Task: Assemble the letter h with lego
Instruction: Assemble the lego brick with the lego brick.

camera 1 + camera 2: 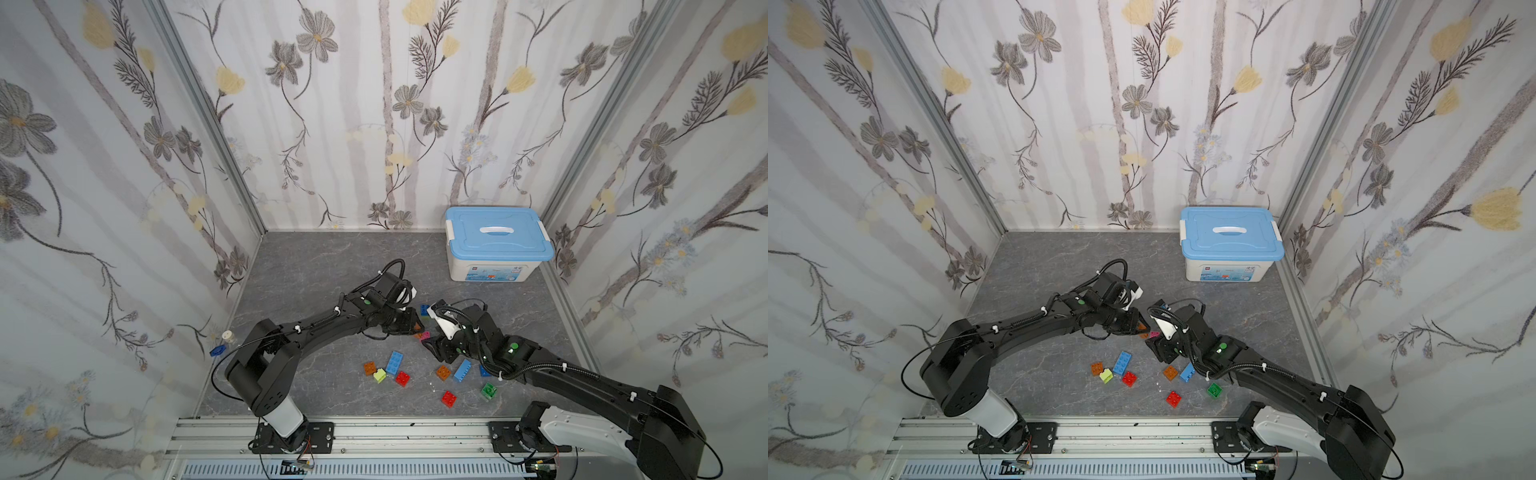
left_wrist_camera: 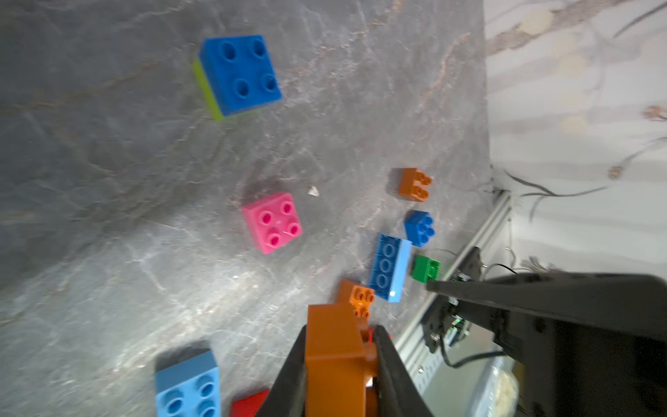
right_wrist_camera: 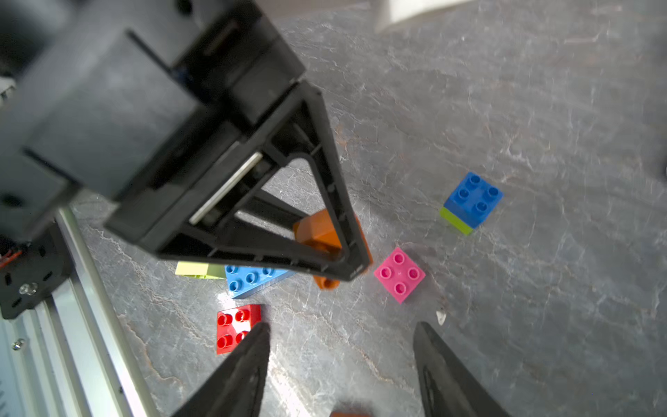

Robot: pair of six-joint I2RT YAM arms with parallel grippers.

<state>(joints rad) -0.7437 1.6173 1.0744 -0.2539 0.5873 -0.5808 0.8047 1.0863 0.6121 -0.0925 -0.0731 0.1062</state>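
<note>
The grey marbled tabletop (image 1: 316,270) spreads under me. The white storage box (image 1: 496,266) stands in its far right corner with the light-blue lid on. My two arms reach in and nearly meet over the middle.

My left gripper (image 2: 339,334) is clamped tight on an orange brick (image 2: 334,361), just beside the pink brick (image 3: 399,274). I cannot tell whether the orange one touches the table. My right gripper (image 3: 342,326) hangs with its jaws apart and nothing between them, over bare table near that same pink brick.

Farther out sits the blue-on-lime stack (image 3: 471,202), studs up.

The rest of the lego lies loose, closer to my bases. There is a long light-blue brick (image 1: 395,362) with a loose lime brick (image 1: 379,375) and a red brick (image 1: 402,378) just beside it, and a green brick (image 1: 489,390) off toward my right arm.
</note>
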